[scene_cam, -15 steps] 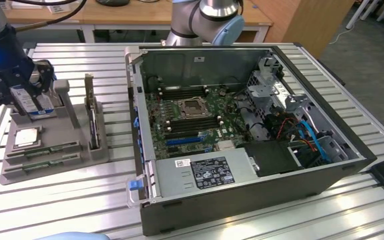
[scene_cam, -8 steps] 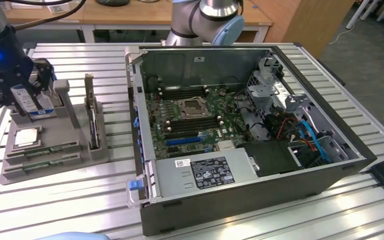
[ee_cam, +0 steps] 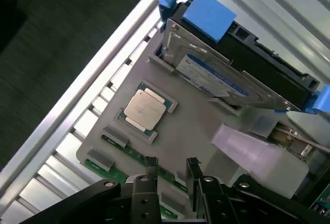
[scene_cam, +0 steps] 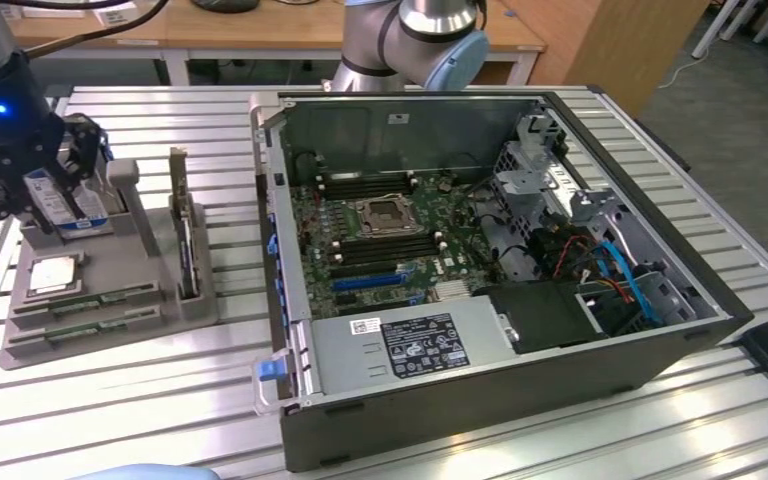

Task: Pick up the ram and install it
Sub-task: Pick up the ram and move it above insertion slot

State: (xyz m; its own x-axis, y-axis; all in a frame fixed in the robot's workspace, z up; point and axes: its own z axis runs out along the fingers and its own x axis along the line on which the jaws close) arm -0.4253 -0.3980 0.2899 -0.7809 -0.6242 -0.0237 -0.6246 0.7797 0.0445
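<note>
The black two-fingered gripper (ee_cam: 171,168) hangs at the exterior view's left, its fingers apart with nothing between them, over the grey moulded holder tray (scene_cam: 37,352). The ram (scene_cam: 95,300), a long thin green circuit-board stick, sits in a slot of that tray, just beside the square silver-topped CPU chip (scene_cam: 53,273). A clean pick likely needs the fingers squarely astride the stick at mid-length, clear of the tray's grey tabs (ee_cam: 114,134). The open black computer case (scene_cam: 491,420) stands to the right.
</note>
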